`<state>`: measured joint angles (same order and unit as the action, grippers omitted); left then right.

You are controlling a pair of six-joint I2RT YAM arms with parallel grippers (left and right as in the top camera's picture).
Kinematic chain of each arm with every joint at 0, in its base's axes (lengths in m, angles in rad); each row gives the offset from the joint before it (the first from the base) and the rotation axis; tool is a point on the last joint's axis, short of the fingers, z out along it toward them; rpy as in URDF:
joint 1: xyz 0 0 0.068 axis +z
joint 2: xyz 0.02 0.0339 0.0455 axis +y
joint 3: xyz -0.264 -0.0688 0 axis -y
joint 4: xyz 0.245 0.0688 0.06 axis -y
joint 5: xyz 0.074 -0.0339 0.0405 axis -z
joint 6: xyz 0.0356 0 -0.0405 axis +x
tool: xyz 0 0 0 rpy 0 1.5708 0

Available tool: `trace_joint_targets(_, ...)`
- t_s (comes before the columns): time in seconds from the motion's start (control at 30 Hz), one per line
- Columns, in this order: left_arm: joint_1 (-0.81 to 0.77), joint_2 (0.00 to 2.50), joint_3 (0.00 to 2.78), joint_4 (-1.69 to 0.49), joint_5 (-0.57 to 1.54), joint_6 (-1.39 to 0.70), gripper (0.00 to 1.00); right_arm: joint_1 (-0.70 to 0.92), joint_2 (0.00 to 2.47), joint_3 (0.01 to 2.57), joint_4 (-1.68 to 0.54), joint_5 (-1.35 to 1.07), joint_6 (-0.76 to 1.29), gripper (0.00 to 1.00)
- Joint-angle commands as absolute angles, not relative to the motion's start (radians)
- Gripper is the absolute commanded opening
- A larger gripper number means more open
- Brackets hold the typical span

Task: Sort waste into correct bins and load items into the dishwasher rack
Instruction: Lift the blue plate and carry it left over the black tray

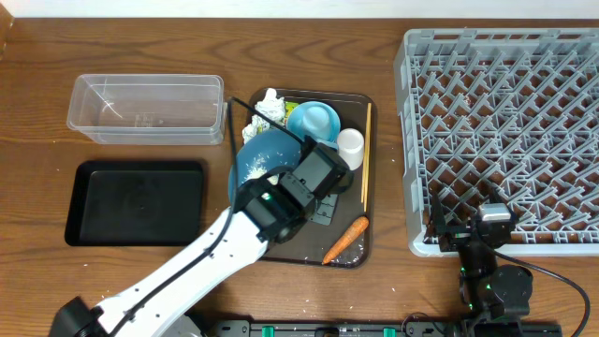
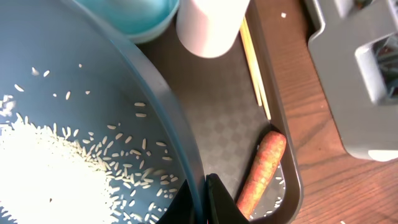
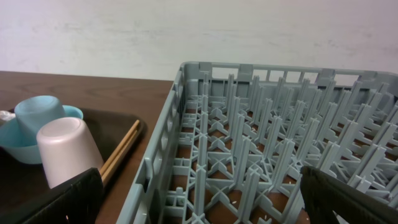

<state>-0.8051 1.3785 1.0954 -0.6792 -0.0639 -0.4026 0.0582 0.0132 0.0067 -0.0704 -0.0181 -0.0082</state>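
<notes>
Left jaws grip blue plate (image 2: 115, 78), rice (image 2: 43, 171) heaped

Rack (image 1: 403, 131): matt grey plastic. Box (image 1: 145, 80): clear glossy plastic. Table (image 1: 37, 56): wood grain. Serving tray (image 2: 217, 118): fine checkered texture. Plate (image 2: 124, 68): smooth.

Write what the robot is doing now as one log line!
left hand: at blue plate rim, grip unclear | rice: on plate | right hand: open, empty, by rack

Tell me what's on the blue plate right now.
A heap of white rice sits on the blue plate, with loose grains scattered toward its rim. The left gripper pinches that rim. Overhead, the arm hides part of the plate.
</notes>
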Motion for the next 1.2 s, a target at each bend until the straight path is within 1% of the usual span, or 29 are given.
trace_joint_targets(0.0, -0.775, 1.339, 1.098, -0.684, -0.125, -0.35, 0.06, 0.059, 0.014, 0.006, -0.074, -0.012, -0.016, 0.99)
trace_joint_targets(0.2, -0.677, 1.316, 1.098, -0.685, -0.125, -0.333, 0.06, 0.059, 0.014, 0.006, -0.074, -0.012, -0.016, 0.99)
trace_joint_targets(0.5, -0.445, 1.272, 1.098, -0.674, -0.106, -0.333, 0.06, 0.059, 0.014, 0.006, -0.074, -0.012, -0.016, 0.99)
trace_joint_targets(0.67, -0.299, 1.267, 1.098, -0.633, -0.012, -0.333, 0.06, 0.059, 0.014, 0.006, -0.074, -0.012, -0.016, 0.99)
trace_joint_targets(0.87, -0.104, 1.268, 1.098, -0.556, 0.162, -0.333, 0.06, 0.059, 0.014, 0.006, -0.074, -0.012, -0.016, 0.99)
trace_joint_targets(1.17, 0.105, 1.277, 1.098, -0.512, 0.342, -0.333, 0.06, 0.059, 0.014, 0.006, -0.074, -0.012, -0.016, 0.99)
